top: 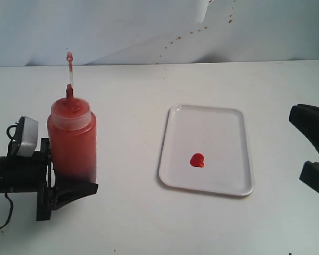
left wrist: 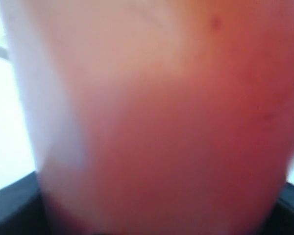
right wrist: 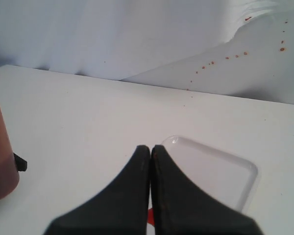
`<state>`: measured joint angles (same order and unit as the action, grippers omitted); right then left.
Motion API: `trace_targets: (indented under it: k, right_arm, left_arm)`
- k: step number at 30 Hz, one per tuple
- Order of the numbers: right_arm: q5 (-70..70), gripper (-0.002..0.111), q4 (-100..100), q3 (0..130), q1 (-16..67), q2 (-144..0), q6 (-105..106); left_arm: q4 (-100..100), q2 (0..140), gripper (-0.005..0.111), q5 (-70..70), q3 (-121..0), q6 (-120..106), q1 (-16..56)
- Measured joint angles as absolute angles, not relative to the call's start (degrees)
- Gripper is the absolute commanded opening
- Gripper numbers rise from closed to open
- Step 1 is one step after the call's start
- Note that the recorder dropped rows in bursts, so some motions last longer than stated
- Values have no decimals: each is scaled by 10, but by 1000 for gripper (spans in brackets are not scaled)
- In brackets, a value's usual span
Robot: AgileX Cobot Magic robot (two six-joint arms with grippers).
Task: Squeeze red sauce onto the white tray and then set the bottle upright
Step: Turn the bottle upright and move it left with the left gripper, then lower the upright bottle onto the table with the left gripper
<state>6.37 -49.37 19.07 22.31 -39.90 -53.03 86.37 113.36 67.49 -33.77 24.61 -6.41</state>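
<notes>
1. The red sauce (top: pixel 197 160) shows in two places: a small heart-shaped blob on the white tray (top: pixel 212 122), lying toward its near edge, and the glossy red-orange fill inside the bottle (top: pixel 72 141).
2. The tray lies flat on the table (top: pixel 149 223), right of centre in my exterior view and well apart from the bottle.
3. The bottle is held upright just above the table at the left. Its red nozzle (top: pixel 69 93) points up, and the thin clear strap (top: pixel 70 71) rises above it to a small cap (top: pixel 69 55).
4. My left gripper (top: pixel 77 183) is grasping the bottle low on its body. One dark finger (top: pixel 80 188) lies against the near side of the base, and the other is hidden behind the bottle. In the left wrist view the bottle wall fills the frame, too blurred for detail.
5. My right gripper (right wrist: pixel 150 152) is clenched on nothing, its two black fingers pressed tip to tip. It sits at the right edge of the exterior view, just beyond the tray and clear of it.
6. The right wrist view shows two corners of the tray past the fingertips.
7. Small brownish specks (top: pixel 191 33) dot the pale wall (top: pixel 95 26) behind the table.
</notes>
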Motion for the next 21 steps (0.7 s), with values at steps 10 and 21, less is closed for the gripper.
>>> trace_targets:
  k: [10,21]
  right_arm:
    - [64,0,-487,191,223,-399,-531]
    - [51,0,-487,191,223,-399,-531]
  left_arm:
    - [864,1198,0,674,-338,180,-64]
    - [854,1198,0,674,-338,179,-64]
